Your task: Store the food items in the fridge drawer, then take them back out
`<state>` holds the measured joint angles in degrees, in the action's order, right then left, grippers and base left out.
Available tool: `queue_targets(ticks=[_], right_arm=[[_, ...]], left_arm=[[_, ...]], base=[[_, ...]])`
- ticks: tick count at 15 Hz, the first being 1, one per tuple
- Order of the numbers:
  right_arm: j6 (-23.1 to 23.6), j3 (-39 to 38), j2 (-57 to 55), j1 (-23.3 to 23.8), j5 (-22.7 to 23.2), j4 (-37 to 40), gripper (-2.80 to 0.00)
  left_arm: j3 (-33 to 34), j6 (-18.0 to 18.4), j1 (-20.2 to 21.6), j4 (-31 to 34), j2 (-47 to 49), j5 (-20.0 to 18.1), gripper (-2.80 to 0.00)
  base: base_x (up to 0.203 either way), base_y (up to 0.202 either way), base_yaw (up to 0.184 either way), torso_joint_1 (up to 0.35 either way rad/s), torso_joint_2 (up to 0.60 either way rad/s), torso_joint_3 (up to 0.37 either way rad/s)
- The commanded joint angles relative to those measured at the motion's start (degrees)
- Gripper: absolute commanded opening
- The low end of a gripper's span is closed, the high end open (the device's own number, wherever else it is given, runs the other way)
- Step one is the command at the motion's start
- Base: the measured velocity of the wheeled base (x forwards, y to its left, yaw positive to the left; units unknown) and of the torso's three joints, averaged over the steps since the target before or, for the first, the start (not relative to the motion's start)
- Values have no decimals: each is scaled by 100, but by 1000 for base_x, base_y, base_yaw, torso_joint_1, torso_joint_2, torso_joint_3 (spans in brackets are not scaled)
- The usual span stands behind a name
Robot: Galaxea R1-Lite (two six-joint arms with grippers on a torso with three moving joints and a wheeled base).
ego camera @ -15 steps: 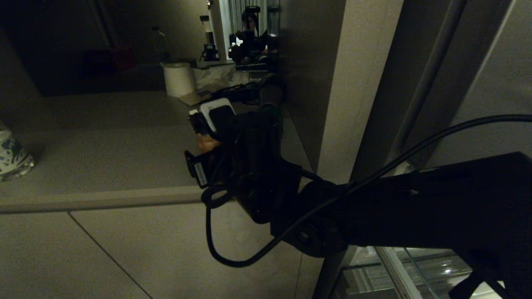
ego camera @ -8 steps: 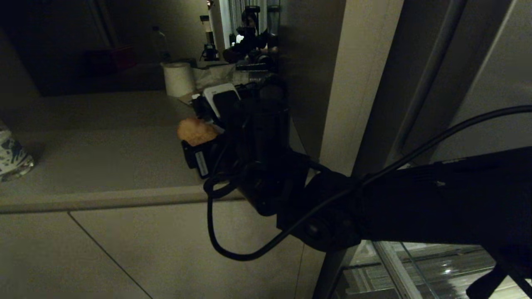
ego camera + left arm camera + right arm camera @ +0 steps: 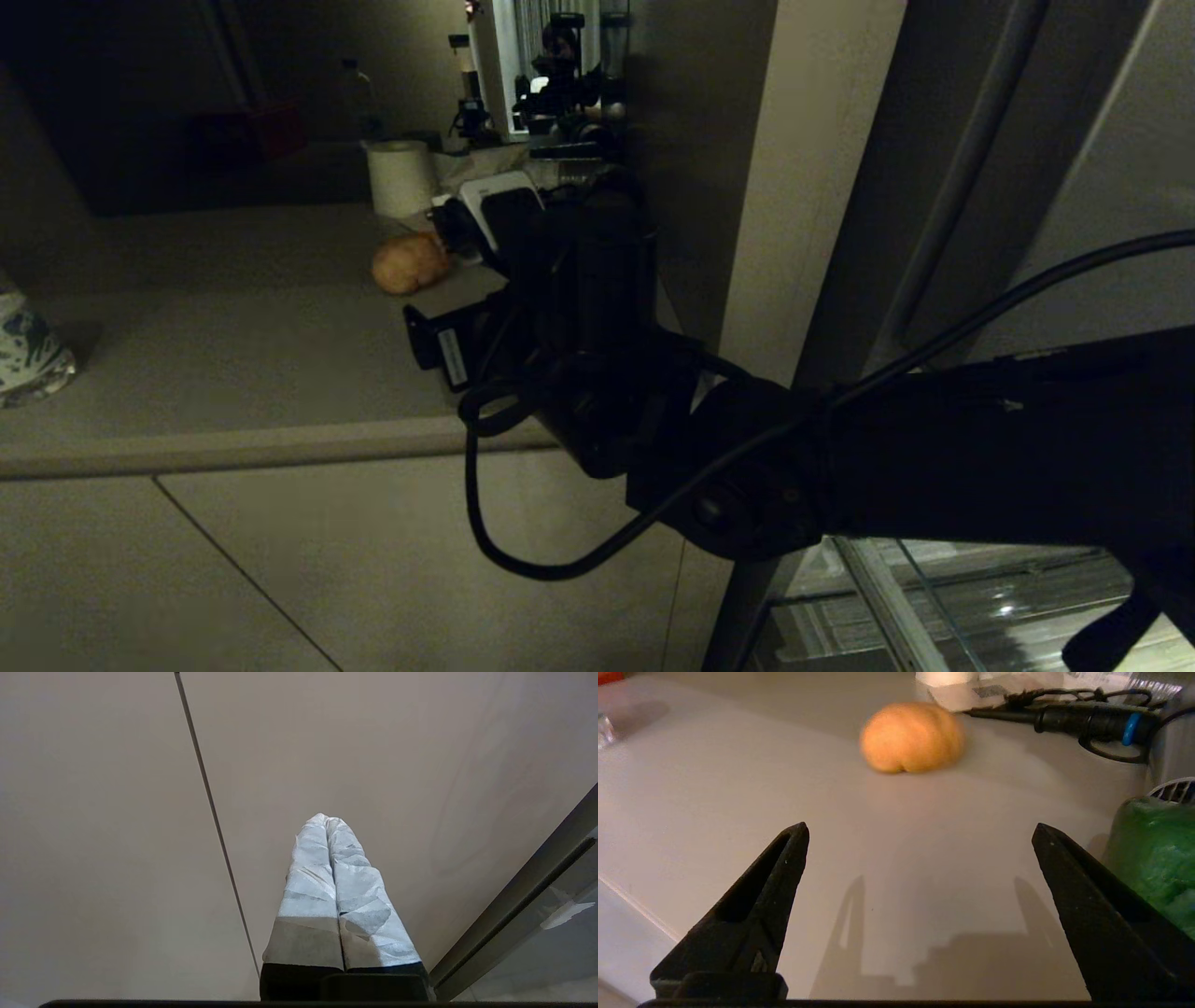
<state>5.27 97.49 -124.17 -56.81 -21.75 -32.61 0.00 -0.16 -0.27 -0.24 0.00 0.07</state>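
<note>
right gripper [image 3: 920, 835]: jaws spread wide, nothing between them, low over the counter [image 3: 187, 317] with the fingertips aimed at the potato
potato [image 3: 911, 737]: loose on the counter, apart from the fingertips, toward the back edge on the fridge side; slightly blurred in the right wrist view, may be rolling, can't confirm
left gripper [image 3: 329, 826]: taped fingers pressed together, holding nothing, parked in front of a plain cabinet panel [image 3: 373, 765]
fridge drawer [image 3: 934, 607]: clear bin, only a slice shows at the bottom right of the head view, below the right arm; contents can't tell
green item [image 3: 1153, 854]: just beside one right finger, near the counter's fridge-side edge; looks like wrapped greens, not sure, maybe another food item
clutter: black cable with blue connector [image 3: 1087, 716] behind the potato at the back edge; paper towel roll [image 3: 401, 177] farther back
progress: potato is out of the drawer and on the counter, so i read this as the take-out half, release done for this item
left to do: back the arm off; fetch anything that remains in the drawer, count unknown
risk: round potato on a smooth top, could roll toward the cable
</note>
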Motion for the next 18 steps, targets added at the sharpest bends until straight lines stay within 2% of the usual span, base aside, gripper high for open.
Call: queue_targets(ticks=[1, 4, 13, 18], right_arm=[[31, -158, 368, -53, -8, -24, -280], [44, -1032, 1072, -214, 33, -20, -280], [19, -5532, 4464, -473, 541, -17, -280], [5, -7284, 5831, -476, 679, -10, -280]], left_arm=[[0, -2, 0, -2, 9, 1, -280], [0, -2, 0, -2, 9, 1, -280], [0, -2, 0, -2, 9, 1, -280], [0, -2, 0, -2, 9, 1, -280]], base=[[0, 0, 0, 0, 0, 0], [0, 0, 0, 0, 0, 0], [0, 0, 0, 0, 0, 0], [0, 0, 0, 0, 0, 0]])
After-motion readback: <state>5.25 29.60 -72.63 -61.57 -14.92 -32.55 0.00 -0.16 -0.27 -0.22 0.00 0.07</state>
